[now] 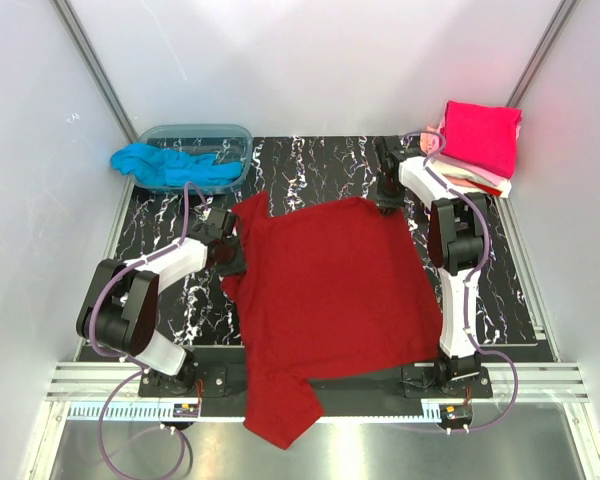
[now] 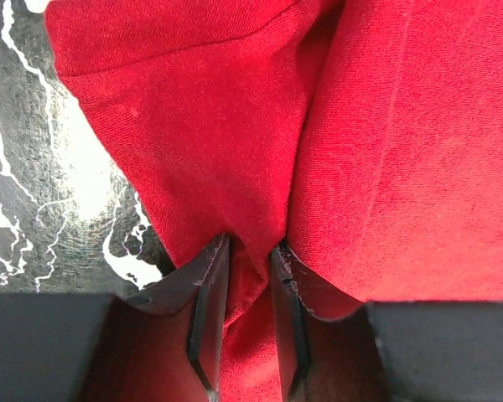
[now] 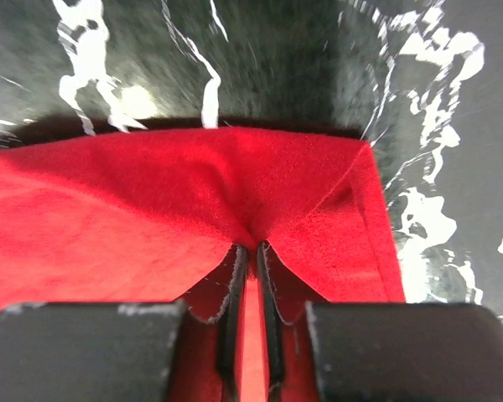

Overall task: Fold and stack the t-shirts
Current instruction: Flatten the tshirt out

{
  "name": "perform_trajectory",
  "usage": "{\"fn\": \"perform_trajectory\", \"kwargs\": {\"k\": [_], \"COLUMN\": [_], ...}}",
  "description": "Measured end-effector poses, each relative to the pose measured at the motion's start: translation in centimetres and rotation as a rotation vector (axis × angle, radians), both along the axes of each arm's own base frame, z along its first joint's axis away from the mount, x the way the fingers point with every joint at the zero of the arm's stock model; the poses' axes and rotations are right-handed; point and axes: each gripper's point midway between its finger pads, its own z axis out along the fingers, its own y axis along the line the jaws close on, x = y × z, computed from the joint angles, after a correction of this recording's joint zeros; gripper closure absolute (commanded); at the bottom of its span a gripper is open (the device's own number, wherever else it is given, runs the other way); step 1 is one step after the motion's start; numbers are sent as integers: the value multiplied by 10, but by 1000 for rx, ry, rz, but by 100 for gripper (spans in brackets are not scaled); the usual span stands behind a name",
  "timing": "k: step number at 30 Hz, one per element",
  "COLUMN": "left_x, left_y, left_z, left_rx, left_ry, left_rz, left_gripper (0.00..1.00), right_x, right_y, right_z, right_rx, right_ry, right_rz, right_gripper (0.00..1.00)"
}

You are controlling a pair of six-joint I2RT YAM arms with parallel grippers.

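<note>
A dark red t-shirt lies spread over the middle of the black marbled table, its lower part hanging over the near edge. My left gripper is shut on a pinch of the dark red cloth at the shirt's left edge. My right gripper is shut on the shirt's far right corner. A turquoise shirt hangs out of the plastic tub at the far left. A stack of folded shirts, magenta on top, sits at the far right.
The black marbled table shows bare along the far edge and beside both arms. White walls close in the sides and back. A metal rail runs along the near edge.
</note>
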Motion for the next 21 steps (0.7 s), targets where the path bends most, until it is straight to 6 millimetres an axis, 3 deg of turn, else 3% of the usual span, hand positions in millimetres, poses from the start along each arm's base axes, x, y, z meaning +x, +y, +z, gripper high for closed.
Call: {"fn": "perform_trajectory", "kwargs": {"k": [9, 10, 11, 13, 17, 18, 21], "left_x": [2, 2, 2, 2, 2, 2, 2], "left_y": [-1, -1, -1, -1, -1, -1, 0], "left_z": [1, 1, 1, 1, 1, 1, 1], "left_rx": [-3, -4, -3, -4, -4, -4, 0], "left_ry": [-7, -7, -8, -10, -9, -9, -9], "left_rz": [-1, -1, 0, 0, 1, 2, 11], "left_gripper": [73, 72, 73, 73, 66, 58, 50], "right_x": [34, 41, 51, 71, 93, 88, 62], "right_y": [-16, -20, -24, -32, -52, -56, -61], "right_z": [40, 43, 45, 46, 35, 30, 21], "right_rx": [9, 14, 25, 49, 86, 90, 93], "right_ry": [-88, -100, -116, -144, -150, -131, -77], "right_rz": [-39, -48, -59, -83, -109, -118, -128], "right_gripper": [88, 83, 71, 33, 9, 8, 8]}}
